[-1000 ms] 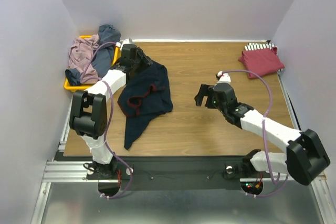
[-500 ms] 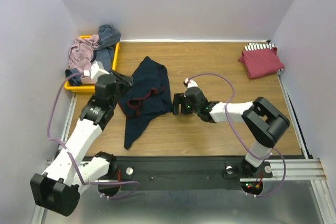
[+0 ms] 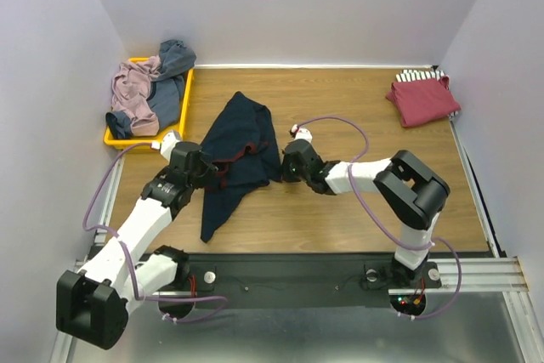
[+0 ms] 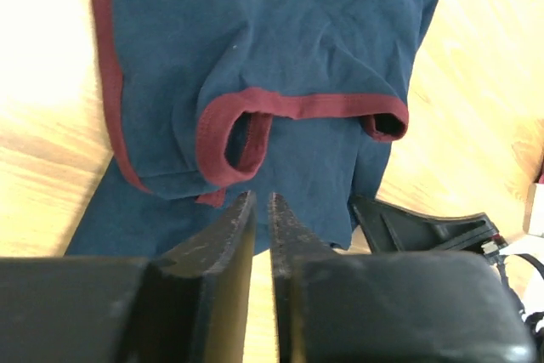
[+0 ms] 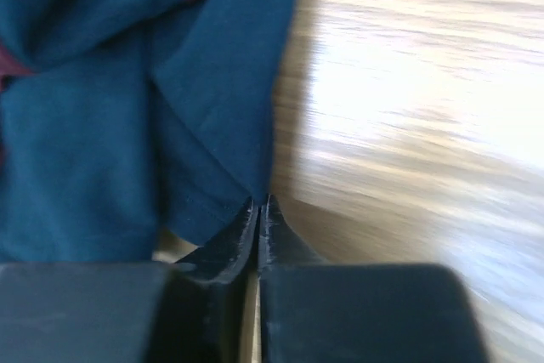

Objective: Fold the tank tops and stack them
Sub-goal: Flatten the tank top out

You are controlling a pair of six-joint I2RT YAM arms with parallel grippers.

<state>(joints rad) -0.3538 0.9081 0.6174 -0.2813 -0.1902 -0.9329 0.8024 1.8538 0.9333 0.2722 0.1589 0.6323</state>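
Soft navy jersey (image 3: 242,146) crumpled left of centre, a tool at each side edge.
Left tool (image 4: 262,197): jaws at a narrow slit by the maroon-trimmed armhole; a grip cannot be told. Right tool (image 5: 257,201): closed tip to tip on the jersey's right edge. Long axis runs far to near, tail tapering near-left. Bare wooden table (image 3: 340,210) lies open rightward to the folded red top (image 3: 422,98).
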